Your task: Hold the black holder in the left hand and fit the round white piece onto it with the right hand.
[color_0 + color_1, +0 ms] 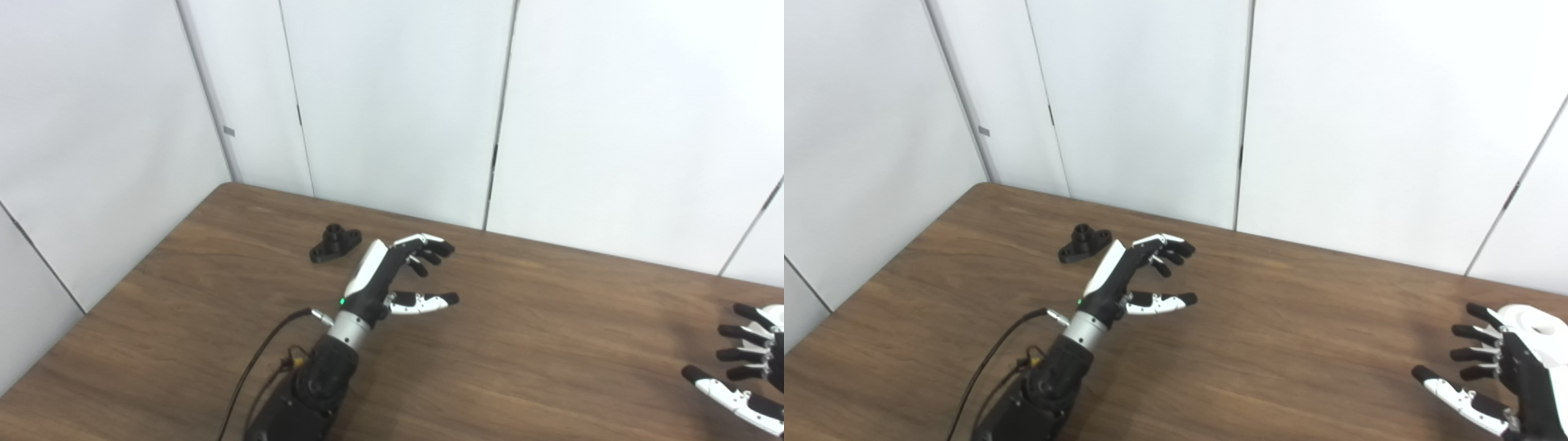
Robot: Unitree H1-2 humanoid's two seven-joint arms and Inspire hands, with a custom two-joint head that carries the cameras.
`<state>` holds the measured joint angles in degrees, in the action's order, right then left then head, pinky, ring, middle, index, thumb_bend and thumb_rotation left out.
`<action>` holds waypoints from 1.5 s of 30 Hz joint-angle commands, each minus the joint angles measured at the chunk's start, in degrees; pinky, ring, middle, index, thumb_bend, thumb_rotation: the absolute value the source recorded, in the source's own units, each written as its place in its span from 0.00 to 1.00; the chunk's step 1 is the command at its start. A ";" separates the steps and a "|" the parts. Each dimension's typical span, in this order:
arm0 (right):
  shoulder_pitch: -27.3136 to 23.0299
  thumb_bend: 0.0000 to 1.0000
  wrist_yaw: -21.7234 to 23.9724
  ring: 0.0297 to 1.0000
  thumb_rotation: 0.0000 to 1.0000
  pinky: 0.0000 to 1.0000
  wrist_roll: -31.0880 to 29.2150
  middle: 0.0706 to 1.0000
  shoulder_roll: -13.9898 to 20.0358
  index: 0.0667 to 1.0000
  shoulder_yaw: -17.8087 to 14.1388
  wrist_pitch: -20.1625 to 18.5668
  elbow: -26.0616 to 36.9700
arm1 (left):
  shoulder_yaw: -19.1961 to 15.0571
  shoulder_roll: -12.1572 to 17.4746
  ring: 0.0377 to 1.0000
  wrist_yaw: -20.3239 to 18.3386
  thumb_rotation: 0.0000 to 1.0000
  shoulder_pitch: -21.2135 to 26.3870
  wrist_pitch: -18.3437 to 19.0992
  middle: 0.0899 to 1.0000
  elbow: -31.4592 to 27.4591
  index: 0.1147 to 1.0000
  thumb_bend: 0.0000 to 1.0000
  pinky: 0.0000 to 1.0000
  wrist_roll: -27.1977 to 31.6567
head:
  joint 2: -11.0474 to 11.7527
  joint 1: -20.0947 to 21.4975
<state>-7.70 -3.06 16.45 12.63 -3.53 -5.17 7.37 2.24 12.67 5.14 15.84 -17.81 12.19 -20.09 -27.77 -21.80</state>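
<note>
The black holder lies flat near the counter's far left corner, untouched. The left robot hand hovers just beside it, fingers spread and empty, probably lining up a grasp. At the right edge, the right robot hand is also spread and empty, with the round white piece just behind it (partly hidden). No containers are visible.

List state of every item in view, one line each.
black holder: lying on the table, not held, just beyond and left of the left hand.
round white piece: on the table behind the right hand, not held, partly hidden.
left hand: open, fingers apart, holding nothing.
right hand: open, fingers spread, holding nothing, close in front of the white piece.
table: wooden top, carrying both parts.
</note>
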 commanded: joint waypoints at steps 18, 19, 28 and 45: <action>-1.91 0.57 0.19 0.59 0.14 0.48 -0.72 0.69 0.55 0.79 -0.92 -0.18 1.89 | -7.77 8.06 0.83 4.49 0.26 2.67 8.26 0.84 -6.41 0.73 0.79 0.70 -7.30 | -0.48 -0.99; -1.91 0.57 0.24 0.59 0.14 0.48 -0.83 0.69 0.57 0.79 -0.94 -0.27 1.93 | -8.05 8.46 0.83 4.44 0.27 2.71 8.83 0.85 -6.59 0.73 0.79 0.71 -7.34 | -0.55 -1.14; -1.83 0.57 0.47 0.58 0.10 0.48 -1.34 0.69 0.90 0.79 -0.76 0.32 1.85 | -9.75 11.01 0.91 5.79 0.33 2.58 16.74 0.89 -8.99 0.72 0.88 0.77 -13.16 | -0.76 -1.51; -1.98 0.57 1.05 0.56 0.11 0.47 -1.25 0.68 1.03 0.78 -0.66 -0.44 2.44 | -8.65 12.51 0.96 8.62 0.35 4.01 27.21 0.93 -7.43 0.71 0.93 0.80 -20.18 | -1.23 -1.55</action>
<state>-7.73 -1.94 15.29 12.79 -3.83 -6.29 7.44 -6.37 23.11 12.72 16.97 9.00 5.68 -38.87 -28.92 -23.38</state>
